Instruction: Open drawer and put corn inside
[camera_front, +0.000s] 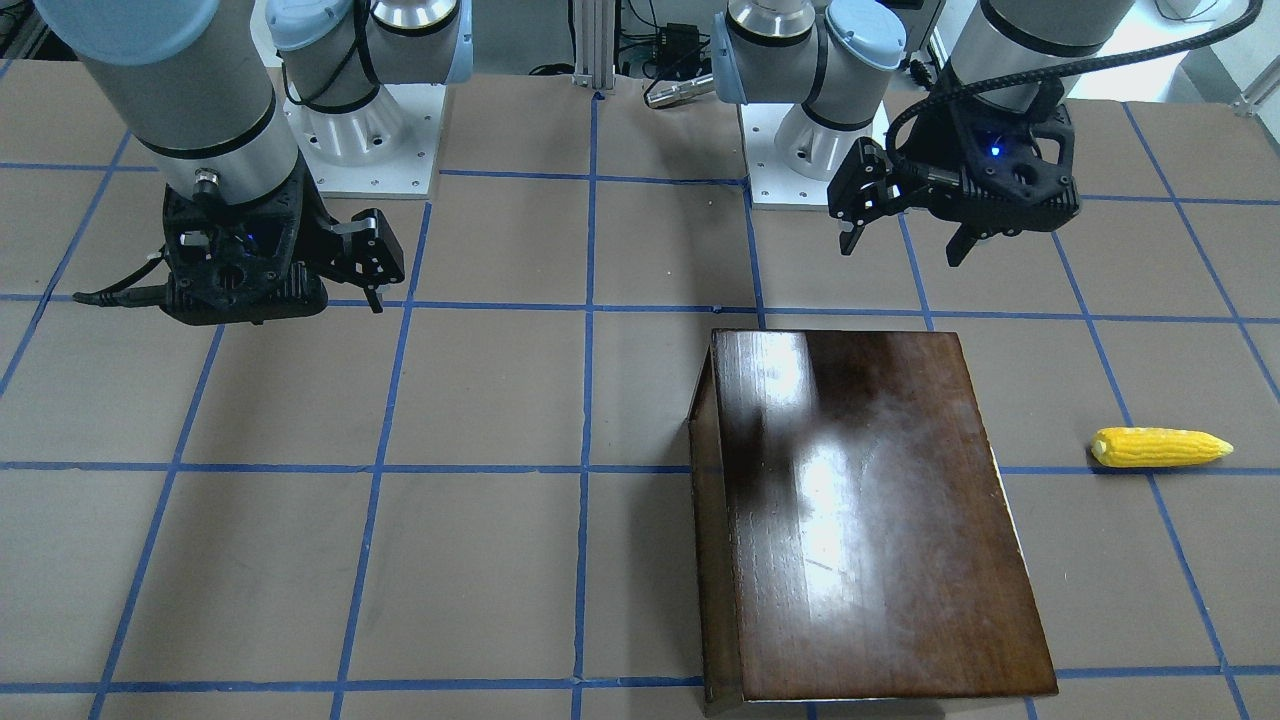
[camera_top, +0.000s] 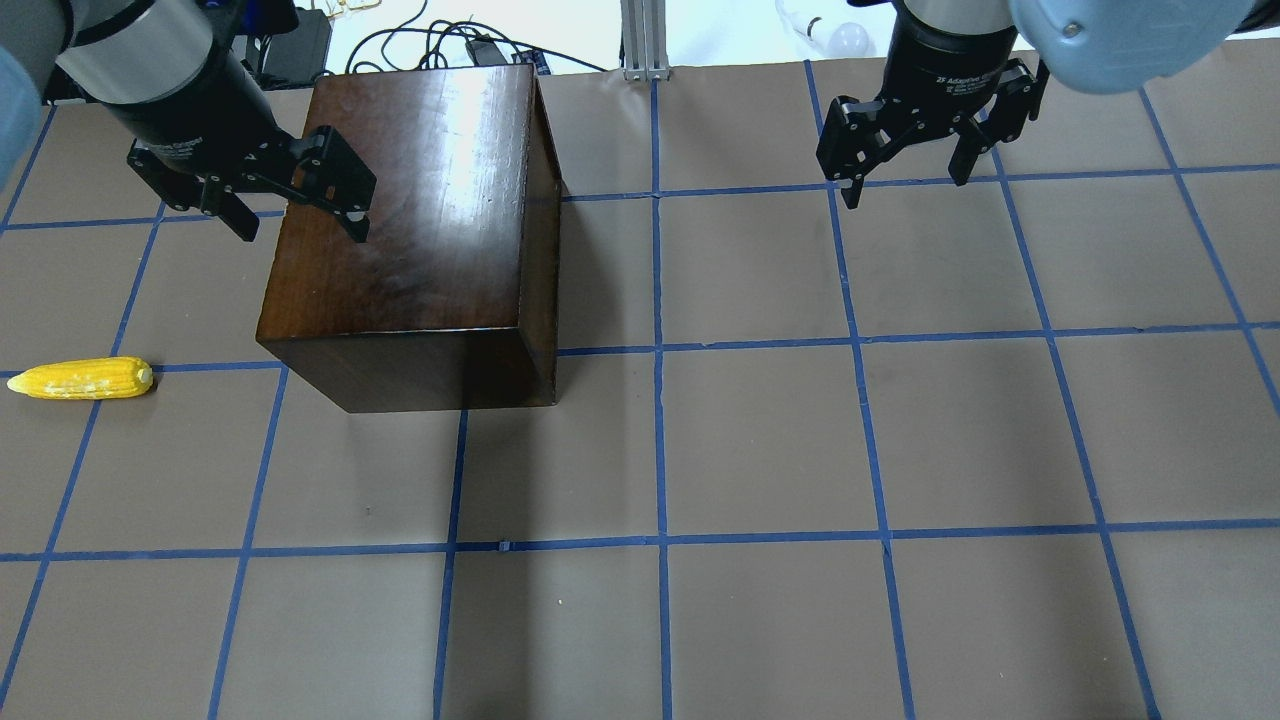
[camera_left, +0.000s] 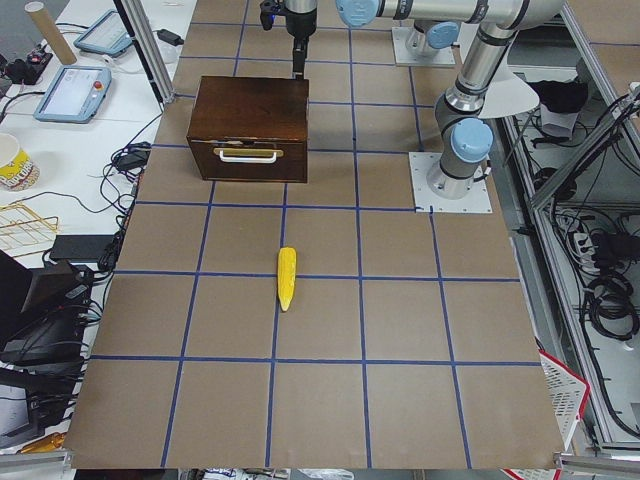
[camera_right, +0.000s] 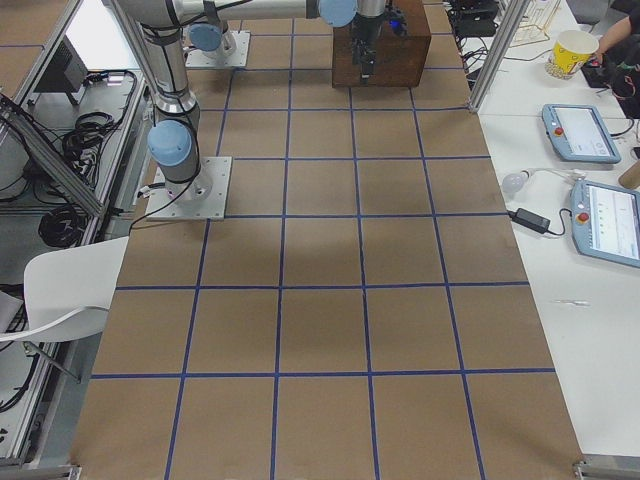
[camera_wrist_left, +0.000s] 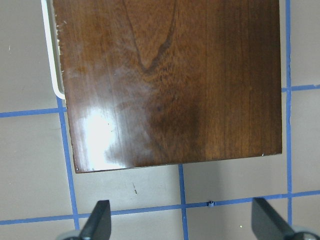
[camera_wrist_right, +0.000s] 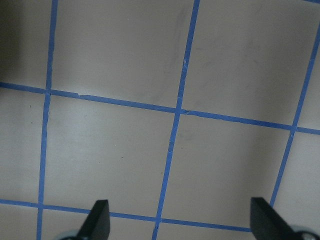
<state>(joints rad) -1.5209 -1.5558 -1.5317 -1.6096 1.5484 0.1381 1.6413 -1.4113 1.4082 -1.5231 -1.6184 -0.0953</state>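
The glossy dark-brown cabinet (camera_top: 400, 220) stands on the table's left half and also shows in the front-facing view (camera_front: 870, 520). Its drawer (camera_left: 248, 155) is shut; the front with a white handle (camera_wrist_left: 48, 55) faces the robot's left. The yellow corn (camera_top: 82, 379) lies flat on the table left of the cabinet and also shows in the front-facing view (camera_front: 1160, 447) and the exterior left view (camera_left: 287, 277). My left gripper (camera_top: 300, 230) is open and empty, hovering above the cabinet's top near its left edge (camera_wrist_left: 182, 222). My right gripper (camera_top: 910, 187) is open and empty above bare table (camera_wrist_right: 181, 222).
The table is brown with a blue tape grid (camera_top: 660, 350). The two arm bases (camera_front: 360, 130) (camera_front: 810, 140) stand at the robot's edge. An aluminium post (camera_top: 640, 40) and cables are at the far edge. Teach pendants (camera_right: 580, 130) lie on a side desk.
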